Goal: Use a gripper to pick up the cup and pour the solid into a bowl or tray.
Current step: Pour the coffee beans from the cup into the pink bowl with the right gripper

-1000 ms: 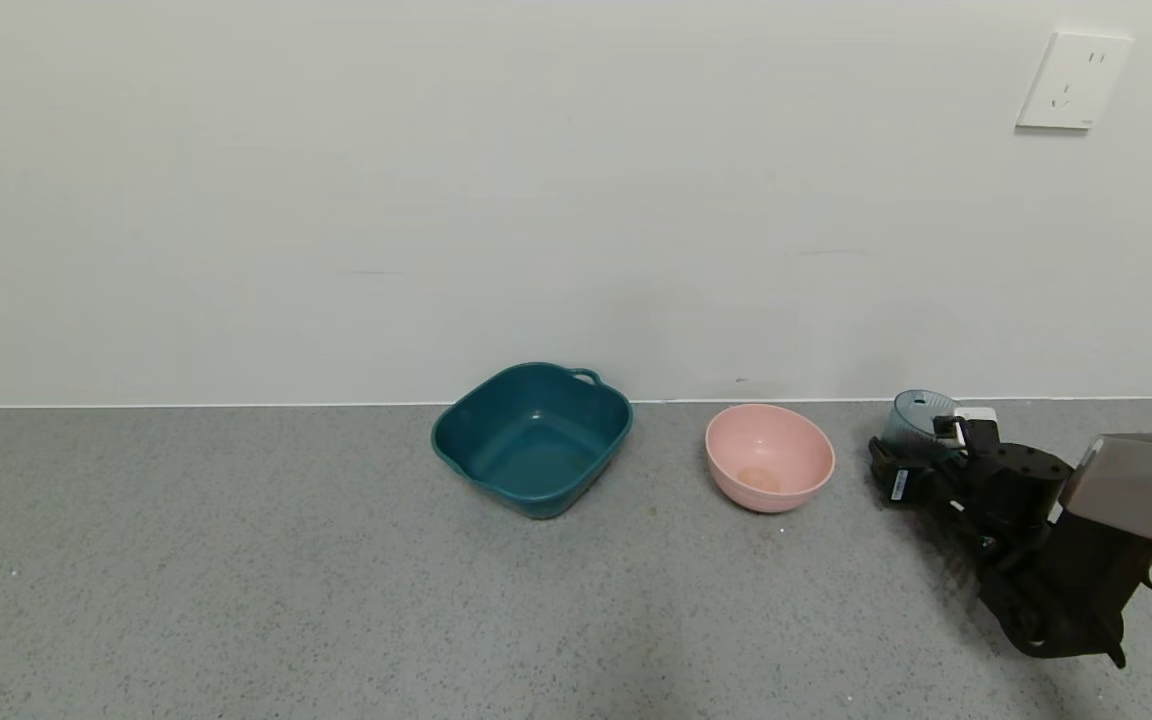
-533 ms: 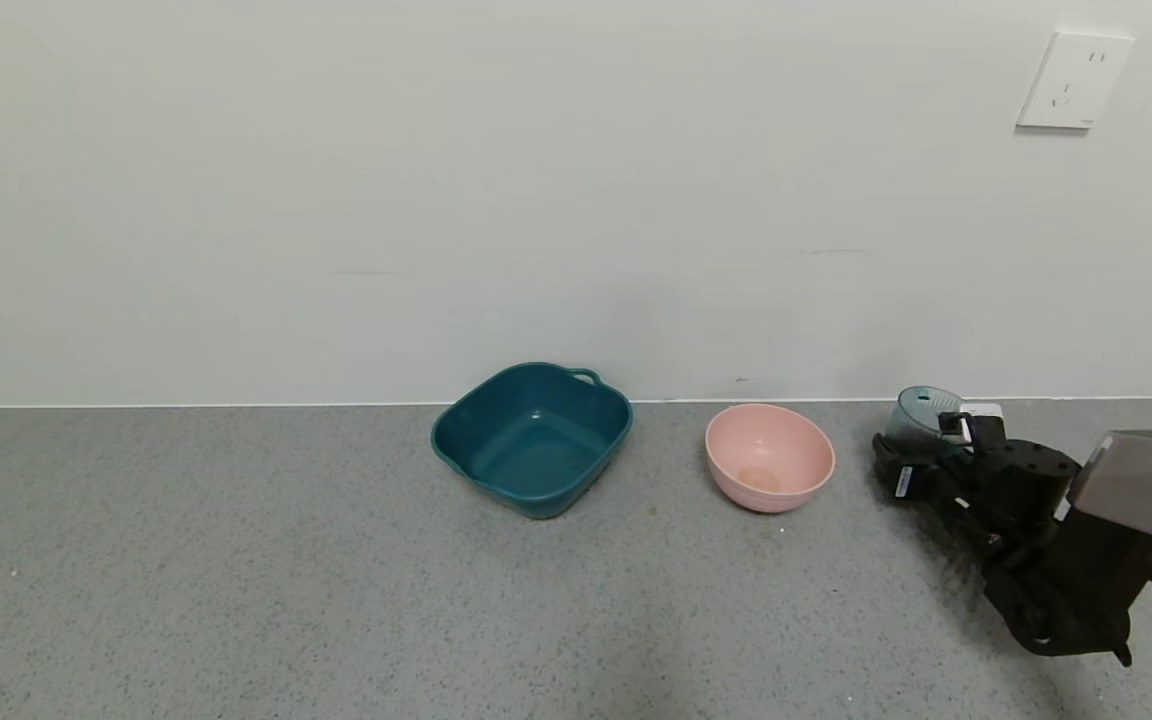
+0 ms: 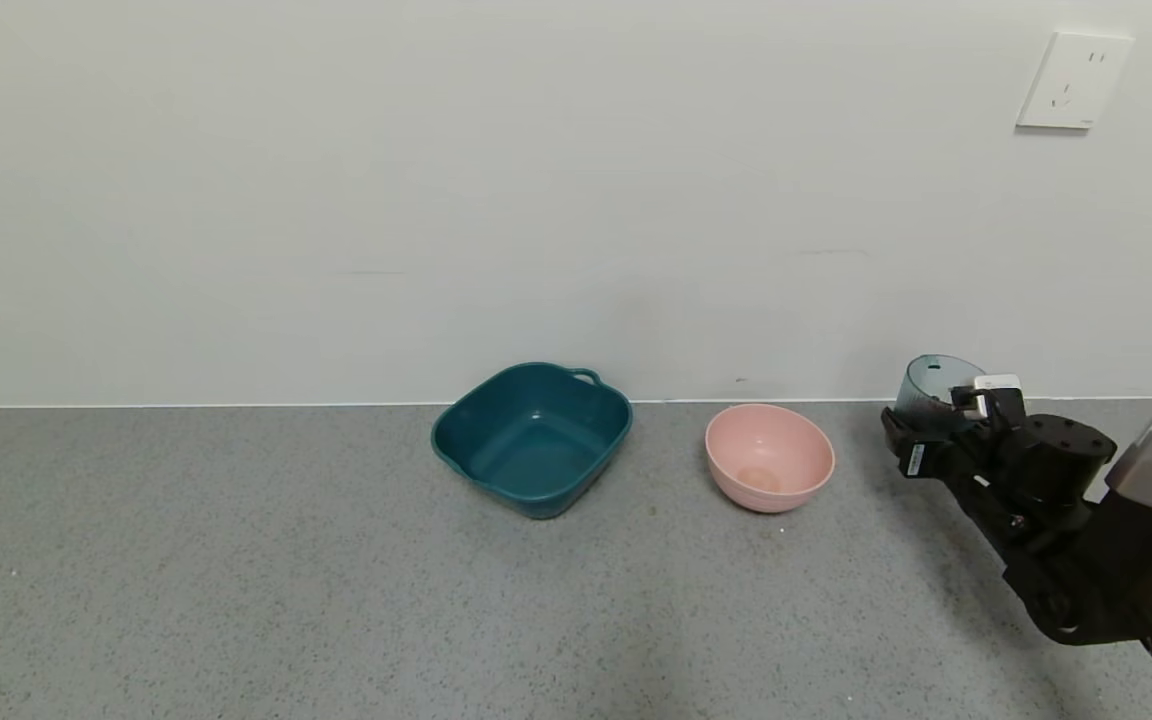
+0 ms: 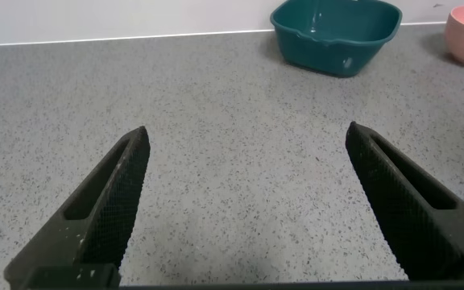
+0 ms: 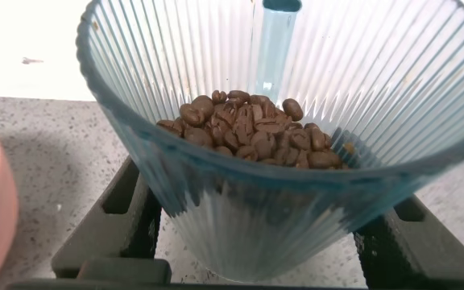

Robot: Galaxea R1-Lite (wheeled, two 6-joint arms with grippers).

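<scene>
The right claw (image 3: 936,425) pinches the cup (image 3: 931,385) by its ribbed sides, holding it upright just above the tabletop (image 3: 236,600), to the right of the pink bowl (image 3: 769,457). The coffee beans (image 5: 252,129) sit low in the cup. The ribbed tapered wall could slip in the grip, or a hasty tilt could scatter beans short of the bowl's rim. The bowl is light and may slide if bumped. Left of the bowl stands a teal basin (image 3: 533,437), well apart; nothing lies between cup and bowl. The left claw (image 4: 248,209) hangs spread over bare tabletop, left of the basin and well apart from the bowl.
</scene>
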